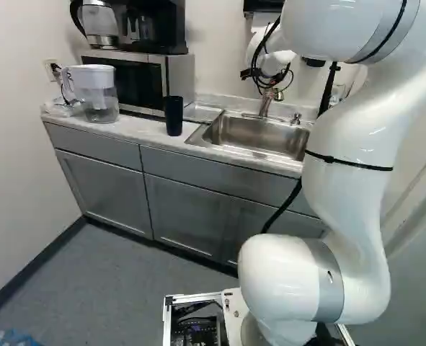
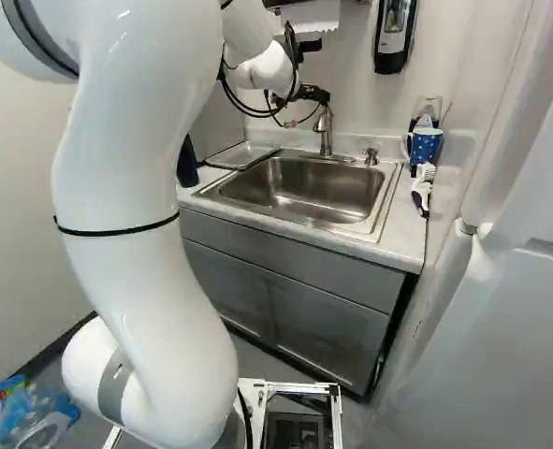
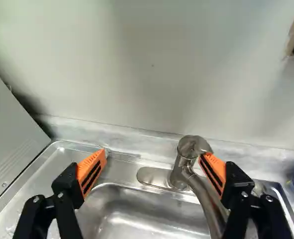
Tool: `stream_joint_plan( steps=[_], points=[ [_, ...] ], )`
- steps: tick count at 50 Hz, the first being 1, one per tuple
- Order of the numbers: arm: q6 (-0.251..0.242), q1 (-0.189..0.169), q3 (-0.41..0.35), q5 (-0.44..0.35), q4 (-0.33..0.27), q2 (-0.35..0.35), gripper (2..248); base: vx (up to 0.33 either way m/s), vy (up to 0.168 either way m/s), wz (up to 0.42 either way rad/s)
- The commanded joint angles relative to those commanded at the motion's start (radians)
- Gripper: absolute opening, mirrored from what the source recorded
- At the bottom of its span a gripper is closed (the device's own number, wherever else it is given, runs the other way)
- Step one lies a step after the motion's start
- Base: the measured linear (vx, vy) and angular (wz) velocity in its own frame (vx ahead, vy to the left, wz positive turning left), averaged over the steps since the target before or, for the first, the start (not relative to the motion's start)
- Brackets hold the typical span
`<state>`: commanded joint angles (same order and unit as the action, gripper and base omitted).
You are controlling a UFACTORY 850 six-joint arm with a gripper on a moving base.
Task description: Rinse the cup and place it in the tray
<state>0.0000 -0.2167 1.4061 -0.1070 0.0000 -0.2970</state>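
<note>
black cup (image 1: 173, 115) beside the tray (image 1: 202, 113), not in it
gripper (image 3: 154, 157) jaws spread by the faucet (image 3: 182, 167); rinsed yet, i can't tell; placing remains.

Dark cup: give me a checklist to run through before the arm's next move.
1. Hand open: ok, spread wide.
2. Hand clear of the faucet: cannot tell; they overlap in the wrist view.
3. Hand at the dark cup: not ok, it is by the faucet.
4. Dark cup upright on the counter: ok.
5. Inside of dark cup clean: cannot tell, hidden.
6. Metal tray beside the sink: ok.
</note>
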Motion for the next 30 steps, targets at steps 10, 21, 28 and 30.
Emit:
stream_joint_plan(
  steps=[10,21,28,30],
  points=[
    [0.000,0.000,0.003,-0.027,0.000,-0.003,247,0.000,0.000,0.000],
    [0.000,0.001,0.006,-0.060,0.000,-0.005,247,0.000,0.000,0.000],
    [0.000,0.001,0.008,-0.080,0.000,-0.007,247,0.000,0.000,0.000],
    [0.000,0.001,0.009,-0.085,0.000,-0.008,247,0.000,0.000,0.000]
  ],
)
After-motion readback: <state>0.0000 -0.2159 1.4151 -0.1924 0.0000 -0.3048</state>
